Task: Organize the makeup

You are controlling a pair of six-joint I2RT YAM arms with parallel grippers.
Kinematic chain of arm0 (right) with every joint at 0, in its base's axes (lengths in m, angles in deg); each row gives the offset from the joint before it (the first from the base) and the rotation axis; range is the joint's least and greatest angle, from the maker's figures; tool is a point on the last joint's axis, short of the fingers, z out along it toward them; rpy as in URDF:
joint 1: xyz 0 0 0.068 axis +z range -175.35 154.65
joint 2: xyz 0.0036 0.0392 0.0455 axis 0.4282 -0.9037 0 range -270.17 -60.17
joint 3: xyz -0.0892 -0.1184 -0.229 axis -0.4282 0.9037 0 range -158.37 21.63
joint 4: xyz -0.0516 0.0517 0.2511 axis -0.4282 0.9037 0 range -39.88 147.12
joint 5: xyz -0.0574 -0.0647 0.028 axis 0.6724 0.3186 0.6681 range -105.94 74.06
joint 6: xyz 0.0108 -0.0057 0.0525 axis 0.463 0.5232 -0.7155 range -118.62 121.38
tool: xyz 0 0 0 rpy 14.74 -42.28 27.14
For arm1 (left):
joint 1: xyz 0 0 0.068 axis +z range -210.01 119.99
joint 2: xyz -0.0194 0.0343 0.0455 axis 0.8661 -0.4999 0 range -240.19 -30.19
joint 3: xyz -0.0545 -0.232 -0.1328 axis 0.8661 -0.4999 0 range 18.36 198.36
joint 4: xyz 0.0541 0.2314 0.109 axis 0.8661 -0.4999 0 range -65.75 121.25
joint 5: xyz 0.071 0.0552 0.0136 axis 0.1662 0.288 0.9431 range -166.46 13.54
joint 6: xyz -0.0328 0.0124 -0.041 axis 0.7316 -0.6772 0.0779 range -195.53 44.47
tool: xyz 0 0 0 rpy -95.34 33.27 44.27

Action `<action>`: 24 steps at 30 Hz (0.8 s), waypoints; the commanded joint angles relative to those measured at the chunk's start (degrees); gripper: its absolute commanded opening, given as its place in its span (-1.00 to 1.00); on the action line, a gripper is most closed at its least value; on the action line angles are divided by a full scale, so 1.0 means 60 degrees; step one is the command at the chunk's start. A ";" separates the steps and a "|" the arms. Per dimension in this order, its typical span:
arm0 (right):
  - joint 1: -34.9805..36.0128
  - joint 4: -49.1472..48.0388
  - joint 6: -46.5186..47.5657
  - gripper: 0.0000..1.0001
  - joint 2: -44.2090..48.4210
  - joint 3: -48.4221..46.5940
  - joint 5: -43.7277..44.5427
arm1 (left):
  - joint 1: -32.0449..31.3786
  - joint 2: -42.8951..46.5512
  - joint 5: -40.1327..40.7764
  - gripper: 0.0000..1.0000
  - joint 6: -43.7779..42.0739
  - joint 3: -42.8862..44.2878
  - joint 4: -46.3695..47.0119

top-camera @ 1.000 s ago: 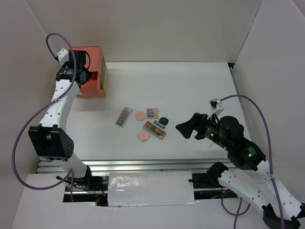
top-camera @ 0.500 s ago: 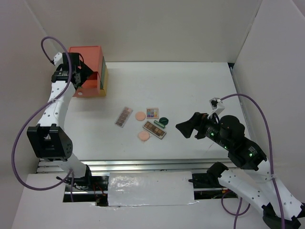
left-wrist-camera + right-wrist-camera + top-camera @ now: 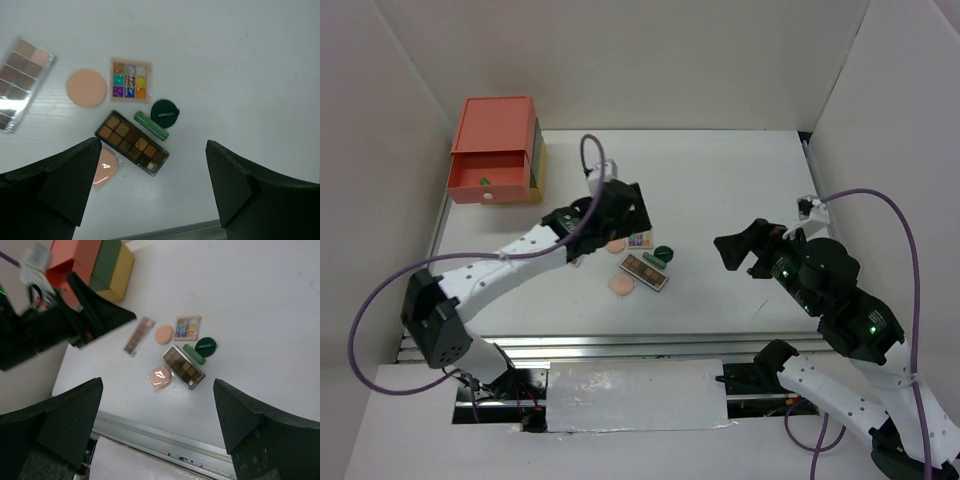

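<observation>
The makeup lies as a loose group on the table (image 3: 740,170), and the brown palette (image 3: 132,142) serves here as the landmark. The left gripper (image 3: 152,141) hangs above and to the left of it with the jaws spread wide and nothing between them. The right gripper (image 3: 157,381) is well to the right of it, equally wide and empty. Just nearer than the brown palette, at its left end, lies one peach puff (image 3: 106,169), which seems to be in a clear wrapper. On the palette's far side the green tube (image 3: 150,125) lies against it, with the dark green compact (image 3: 165,113) touching the tube. Beyond these are the multicolour palette (image 3: 130,80) and the second puff (image 3: 86,88), and further left the pinkish palette (image 3: 22,82). Far behind and left stands the drawer box (image 3: 495,150). The palettes look light, stiff and smooth, so a grip across the two long edges seems best. The puffs are probably soft and thin, and the tube may roll.
</observation>
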 commanded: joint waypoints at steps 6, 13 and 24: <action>-0.0036 0.1072 -0.0358 1.00 0.0359 -0.0423 0.1730 | -0.1439 -0.4391 0.1515 0.99 0.2284 0.3284 -0.1792; -0.0050 0.0896 -0.0285 0.99 0.0580 0.0120 0.1218 | -0.1468 -0.5521 0.1969 0.96 0.3735 0.3696 -0.2555; -0.0050 0.0515 -0.0123 0.99 0.0667 0.0530 0.0646 | -0.1468 -0.7030 0.2057 0.70 0.4116 0.4735 -0.3156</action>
